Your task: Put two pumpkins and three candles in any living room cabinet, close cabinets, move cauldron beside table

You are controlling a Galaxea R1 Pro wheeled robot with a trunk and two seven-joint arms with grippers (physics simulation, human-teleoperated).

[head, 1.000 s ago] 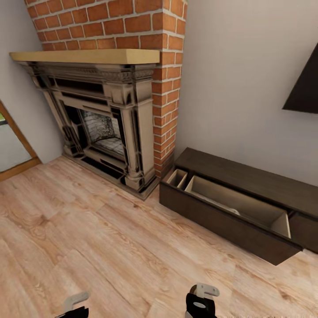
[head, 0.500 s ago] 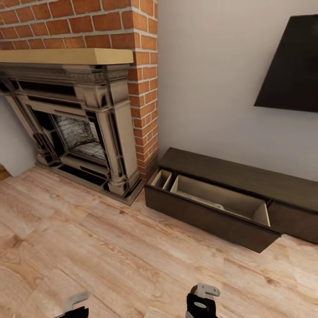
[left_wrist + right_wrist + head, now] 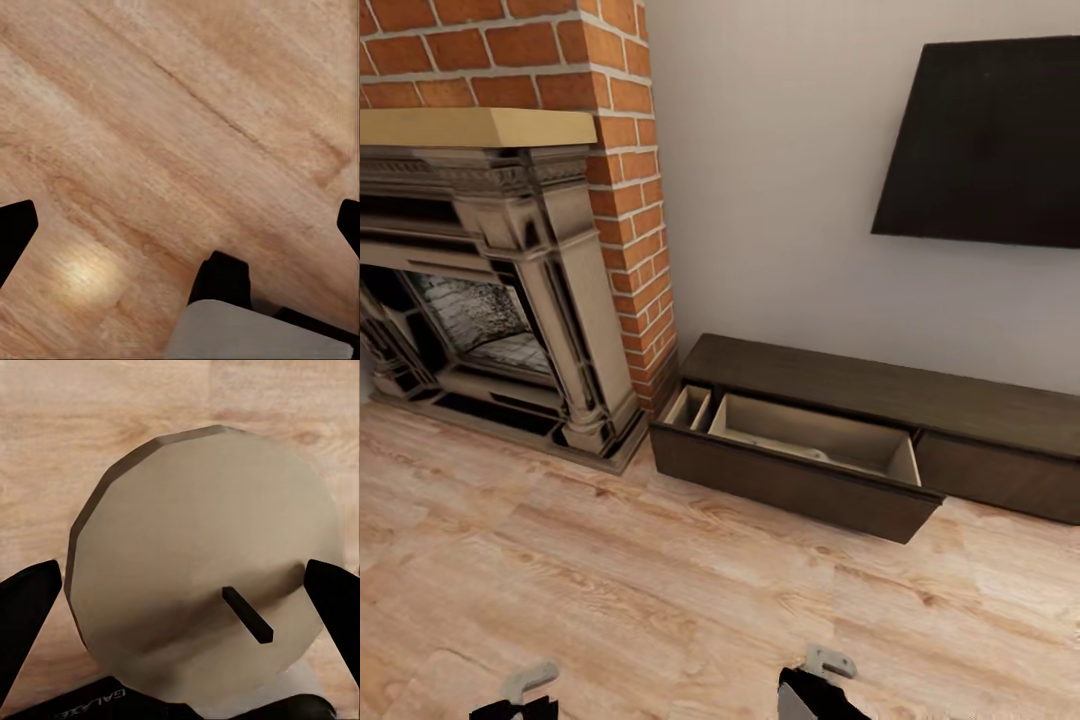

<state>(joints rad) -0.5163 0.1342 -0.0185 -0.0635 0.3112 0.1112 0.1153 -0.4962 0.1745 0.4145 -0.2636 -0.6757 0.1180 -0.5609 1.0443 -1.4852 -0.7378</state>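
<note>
Your right gripper had its fingers clamped on a candle, left gripper spread wide over bare floor. The cabinet sat ahead, drawer already open. I'd square up close before lowering the candle in.

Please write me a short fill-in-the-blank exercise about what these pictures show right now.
1. The right pincer is shut on a beige ____ with a dark wick.
2. The drawer of the low dark cabinet stands ____.
3. The cabinet sits against the wall beside the brick ____.
4. The left pincer hangs open over the wooden ____.

Missing words: candle; open; fireplace; floor
</note>
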